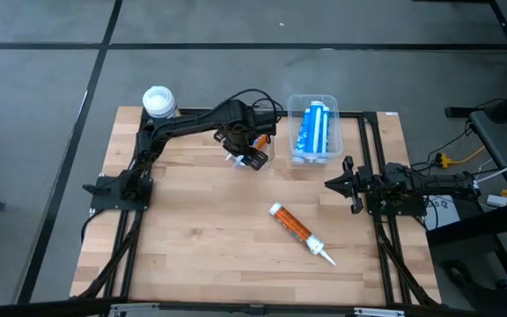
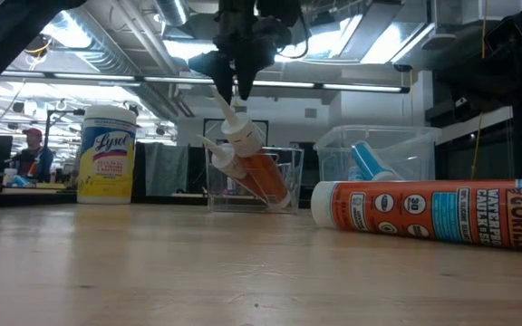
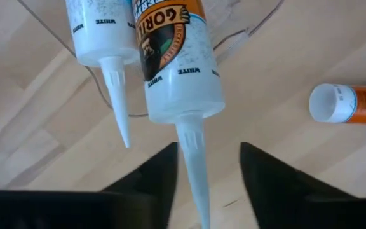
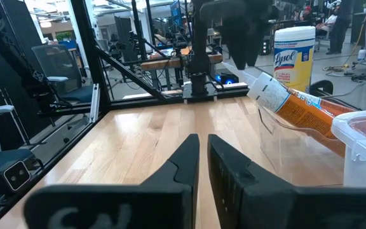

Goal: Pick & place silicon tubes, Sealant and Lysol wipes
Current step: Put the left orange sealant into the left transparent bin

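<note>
Left gripper (image 3: 208,184): fingers apart around nozzle of an orange tube (image 3: 173,57) leaning in clear bin (image 2: 254,177), far table edge | Right gripper (image 4: 202,159): closed, empty, right edge | Wipes canister (image 1: 158,101): far-left corner | Sealant tube (image 1: 300,233): mid-table, lying flat

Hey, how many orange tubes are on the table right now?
3. An upper tube and a lower tube lean in the clear bin under the left claw; a loose tube lies on the table. None seems hidden.
</note>
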{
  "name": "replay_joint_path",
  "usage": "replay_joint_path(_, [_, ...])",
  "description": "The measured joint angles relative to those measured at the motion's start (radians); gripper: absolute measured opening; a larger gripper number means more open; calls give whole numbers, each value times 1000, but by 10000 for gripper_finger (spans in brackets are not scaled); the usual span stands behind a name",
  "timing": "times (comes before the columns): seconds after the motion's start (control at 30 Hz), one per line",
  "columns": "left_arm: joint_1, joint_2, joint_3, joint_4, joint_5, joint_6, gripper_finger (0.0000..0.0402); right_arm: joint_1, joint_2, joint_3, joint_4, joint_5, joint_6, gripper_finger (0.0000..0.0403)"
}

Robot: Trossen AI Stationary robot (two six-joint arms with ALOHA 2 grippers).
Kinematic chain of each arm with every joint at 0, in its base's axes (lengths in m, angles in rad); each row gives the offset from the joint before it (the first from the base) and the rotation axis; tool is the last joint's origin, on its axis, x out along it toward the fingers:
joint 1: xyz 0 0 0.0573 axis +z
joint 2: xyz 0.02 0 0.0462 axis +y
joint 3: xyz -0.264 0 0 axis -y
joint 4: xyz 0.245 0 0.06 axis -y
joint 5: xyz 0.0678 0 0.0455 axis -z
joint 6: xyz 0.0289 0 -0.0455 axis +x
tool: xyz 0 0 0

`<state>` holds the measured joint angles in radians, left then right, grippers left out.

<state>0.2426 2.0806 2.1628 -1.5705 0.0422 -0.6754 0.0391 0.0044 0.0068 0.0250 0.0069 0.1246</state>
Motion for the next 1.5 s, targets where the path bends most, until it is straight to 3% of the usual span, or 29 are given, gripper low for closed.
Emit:
replay_joint_path(0.23, [2, 0, 0, 0, -29, 0, 47, 0, 0, 0, 0, 0, -1, 35])
replay_joint_path(0.37, [2, 0, 0, 0, -23, 0, 6, 0, 0, 0, 0, 0, -2, 35])
replay_joint_path(0.97, [10, 62, 2, 8, -25, 25, 3, 0, 0, 0, 0, 0, -25, 35])
replay_joint_path(1.5, [42, 63, 1, 112, -52, 34, 3, 0, 0, 0, 0, 0, -28, 35])
